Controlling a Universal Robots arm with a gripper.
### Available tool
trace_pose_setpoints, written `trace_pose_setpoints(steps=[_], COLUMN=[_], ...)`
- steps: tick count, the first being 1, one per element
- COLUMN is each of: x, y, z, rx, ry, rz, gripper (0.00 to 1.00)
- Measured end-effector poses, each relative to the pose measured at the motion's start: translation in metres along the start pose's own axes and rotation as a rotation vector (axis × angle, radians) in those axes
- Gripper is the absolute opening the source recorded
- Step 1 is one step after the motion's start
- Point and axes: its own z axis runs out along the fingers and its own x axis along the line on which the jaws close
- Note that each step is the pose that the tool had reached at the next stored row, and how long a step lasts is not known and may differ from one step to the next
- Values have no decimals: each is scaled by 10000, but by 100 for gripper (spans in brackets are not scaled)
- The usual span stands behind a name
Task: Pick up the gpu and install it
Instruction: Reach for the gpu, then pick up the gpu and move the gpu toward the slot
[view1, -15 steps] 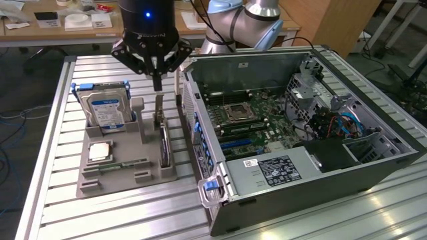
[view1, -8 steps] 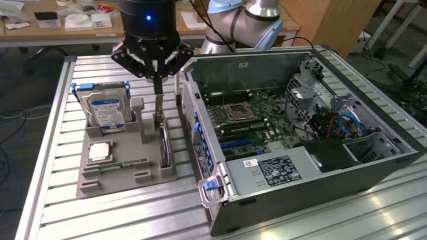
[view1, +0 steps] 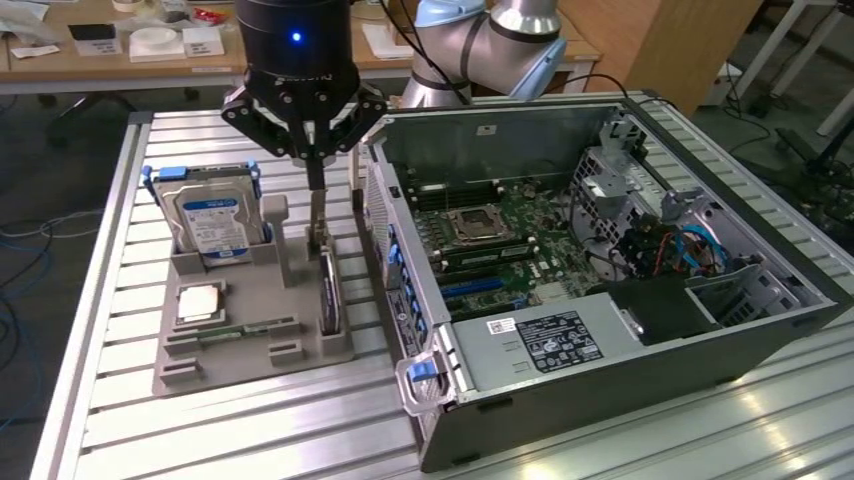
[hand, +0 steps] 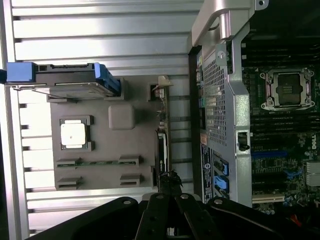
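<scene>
One blue-labelled silver hard drive (view1: 214, 222), one square processor chip (view1: 200, 300) and one narrow green memory stick (view1: 247, 328) sit in a grey holder (view1: 304, 352). The black hand (view1: 316, 185) pinches the one thin black gpu card (view1: 328, 290), standing edgewise in its slot beside one open computer case (view1: 601, 260). A straight, level lift should clear it.

One gpu (view1: 328, 290), one drive (view1: 214, 222), one case (view1: 781, 325)

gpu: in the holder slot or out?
In. The gpu stands on edge in the gray holder's slot, outside the PC case; the gripper is closed at its top edge.
</scene>
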Motion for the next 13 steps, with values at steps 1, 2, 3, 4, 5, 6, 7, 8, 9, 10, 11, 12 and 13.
trace_pose_setpoints(steps=[1, 2, 3, 4, 5, 6, 7, 8, 9, 10, 11, 12, 13], x=[0, 0, 1, 1, 1, 1, 1, 1, 1, 1, 1, 1, 1], y=[0, 0, 1, 1, 1, 1, 1, 1, 1, 1, 1, 1, 1], z=[0, 0, 0, 0, 0, 0, 0, 0, 0, 0, 0, 0, 0], rx=[0, 0, -1, -1, -1, 0, -1, -1, -1, -1, -1, -1, -1], ry=[0, 0, 0, 0, -1, 0, 0, 0, 0, 0, 0, 0, 0], rz=[-1, -1, 1, 1, 1, 1, 1, 1, 0, 1, 1, 1, 1], gripper=[11, 11, 11, 11, 11, 11, 11, 11, 11, 11, 11, 11, 11])
